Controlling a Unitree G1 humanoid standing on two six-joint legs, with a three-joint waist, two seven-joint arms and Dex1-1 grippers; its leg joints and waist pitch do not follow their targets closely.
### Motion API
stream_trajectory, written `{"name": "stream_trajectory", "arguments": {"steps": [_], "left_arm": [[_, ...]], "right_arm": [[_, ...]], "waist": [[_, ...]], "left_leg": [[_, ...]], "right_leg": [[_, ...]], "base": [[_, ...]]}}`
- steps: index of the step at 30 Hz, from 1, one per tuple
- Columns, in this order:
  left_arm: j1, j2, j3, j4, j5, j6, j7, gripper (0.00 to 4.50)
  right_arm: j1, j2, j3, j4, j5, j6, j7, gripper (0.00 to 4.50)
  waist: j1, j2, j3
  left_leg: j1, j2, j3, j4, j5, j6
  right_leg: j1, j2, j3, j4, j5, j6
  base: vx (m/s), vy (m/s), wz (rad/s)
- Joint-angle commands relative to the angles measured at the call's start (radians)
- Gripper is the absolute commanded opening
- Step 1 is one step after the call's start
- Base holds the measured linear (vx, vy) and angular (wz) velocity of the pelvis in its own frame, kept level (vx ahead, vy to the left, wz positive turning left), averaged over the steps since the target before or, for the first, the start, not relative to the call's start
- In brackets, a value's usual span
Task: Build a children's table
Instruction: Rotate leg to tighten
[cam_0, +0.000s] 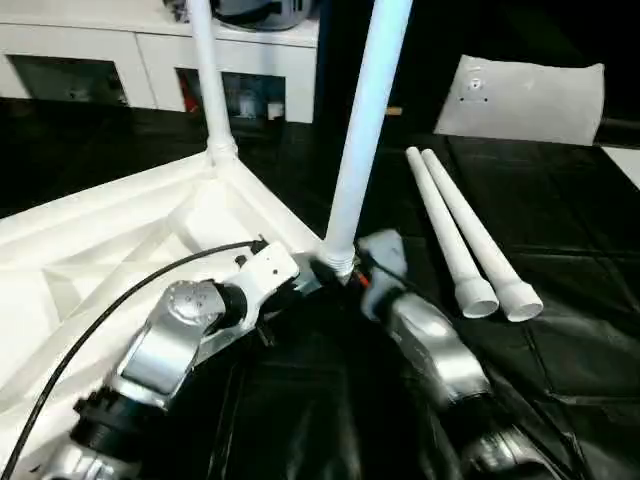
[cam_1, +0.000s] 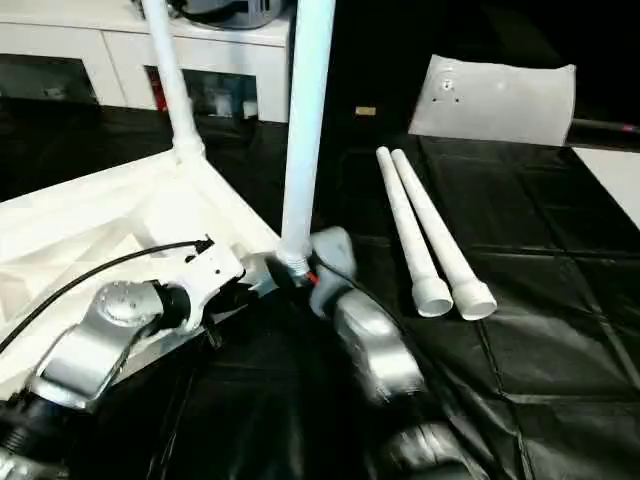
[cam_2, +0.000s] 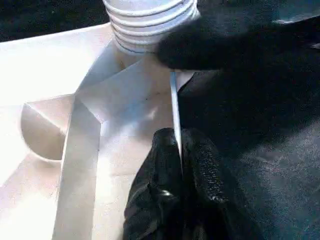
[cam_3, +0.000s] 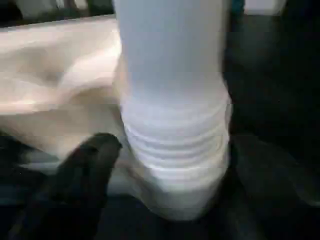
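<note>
Right gripper (cam_3: 165, 165) spread around upright leg (cam_0: 362, 140); left gripper (cam_2: 180, 150) pinching tabletop rim (cam_2: 174, 105).

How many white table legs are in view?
4: far leg and near leg stand upright in the tabletop's corner sockets; two loose legs lie side by side on the black surface.

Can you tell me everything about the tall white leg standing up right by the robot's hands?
The near leg is a long, smooth, round tube that looks like white plastic, slightly wider toward the top of the picture. It stands nearly upright, leaning a little. Its ribbed, threaded end sits in the corner socket of the upside-down white tabletop. The right gripper has one black finger on each side of that ribbed end. The left gripper pinches the tabletop's thin edge just beside it.
</note>
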Motion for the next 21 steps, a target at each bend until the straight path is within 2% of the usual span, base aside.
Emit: {"name": "stream_trajectory", "arguments": {"steps": [1,4,5,6,7,9,10,12,14,15,17,21], "left_arm": [[-0.017,0.031,-0.012,0.065,0.011,-0.051,-0.032,0.0],[-0.022,0.05,-0.024,0.094,0.008,-0.119,-0.071,0.0],[-0.023,0.057,-0.028,0.104,0.006,-0.139,-0.085,0.0],[-0.024,0.071,-0.034,0.124,0.004,-0.187,-0.117,0.0],[-0.024,0.071,-0.034,0.124,0.004,-0.187,-0.117,0.0],[-0.036,0.105,-0.052,0.185,-0.013,-0.311,-0.193,0.0],[-0.039,0.109,-0.05,0.198,-0.025,-0.333,-0.216,0.0],[-0.048,0.116,-0.049,0.226,-0.044,-0.378,-0.261,0.0],[-0.064,0.13,-0.05,0.267,-0.044,-0.415,-0.295,0.0],[-0.069,0.137,-0.05,0.28,-0.042,-0.426,-0.303,0.0],[-0.076,0.137,-0.04,0.299,-0.029,-0.432,-0.272,0.0],[-0.069,0.122,-0.007,0.298,-0.042,-0.333,-0.214,0.0]], "right_arm": [[0.04,-0.035,-0.008,-0.08,0.031,0.031,0.052,4.3],[0.064,-0.062,-0.013,-0.138,0.052,0.038,0.087,4.45],[0.071,-0.072,-0.016,-0.155,0.057,0.039,0.097,4.45],[0.084,-0.099,-0.017,-0.191,0.065,0.056,0.12,4.45],[0.084,-0.099,-0.017,-0.191,0.065,0.056,0.12,4.45],[0.106,-0.158,-0.02,-0.268,0.08,0.091,0.175,4.45],[0.108,-0.174,-0.017,-0.282,0.082,0.091,0.194,4.45],[0.111,-0.201,-0.01,-0.307,0.085,0.098,0.224,4.45],[0.113,-0.229,0.004,-0.337,0.092,0.109,0.263,4.45],[0.113,-0.237,0.009,-0.344,0.093,0.113,0.274,4.45],[0.116,-0.249,0.014,-0.349,0.086,0.105,0.284,4.45],[0.127,-0.264,0.02,-0.362,0.079,0.101,0.287,4.45]], "waist": [[0.0,0.022,-0.044],[0.001,0.023,-0.049],[-0.002,0.023,-0.049],[0.001,0.021,-0.047],[0.0,0.024,-0.05],[0.002,0.023,-0.052],[0.004,0.024,-0.053],[0.007,0.023,-0.054],[0.01,0.023,-0.052],[0.012,0.023,-0.052],[0.014,0.027,-0.052],[0.016,0.024,-0.051]], "left_leg": [[0.001,0.044,-0.018,-0.077,-0.278,-0.012],[0.0,0.046,-0.016,-0.07,-0.215,0.008],[-0.003,0.046,-0.016,-0.07,-0.201,0.012],[-0.001,0.044,-0.016,-0.068,-0.184,0.02],[-0.002,0.045,-0.014,-0.065,-0.162,0.025],[0.001,0.044,-0.013,-0.062,-0.14,0.036],[0.002,0.043,-0.012,-0.06,-0.123,0.045],[0.003,0.044,-0.01,-0.057,-0.106,0.052],[0.005,0.045,-0.009,-0.058,-0.113,0.053],[0.005,0.046,-0.009,-0.058,-0.122,0.05],[0.006,0.048,-0.01,-0.059,-0.13,0.041],[0.006,0.048,-0.009,-0.06,-0.142,0.027]], "right_leg": [[0.031,-0.065,0.042,-0.088,-0.17,-0.176],[0.034,-0.066,0.041,-0.078,-0.077,-0.198],[0.035,-0.067,0.041,-0.074,-0.059,-0.205],[0.038,-0.065,0.039,-0.077,-0.049,-0.206],[0.039,-0.067,0.04,-0.07,-0.017,-0.212],[0.041,-0.065,0.039,-0.069,0.018,-0.216],[0.041,-0.064,0.038,-0.065,0.05,-0.219],[0.041,-0.064,0.038,-0.062,0.082,-0.229],[0.04,-0.065,0.037,-0.062,0.071,-0.234],[0.041,-0.068,0.038,-0.062,0.055,-0.234],[0.041,-0.069,0.037,-0.062,0.039,-0.237],[0.042,-0.07,0.037,-0.062,0.023,-0.243]], "base": [[0.0,0.0,0.0],[0.0,0.0,0.0],[0.0,0.0,0.0],[0.0,0.0,0.0],[0.0,0.0,0.0],[0.0,0.0,0.0],[0.0,0.0,0.0],[0.0,0.0,0.0],[0.0,0.0,0.0],[0.0,0.0,0.0],[0.0,0.0,0.0],[0.0,0.0,0.0]]}}
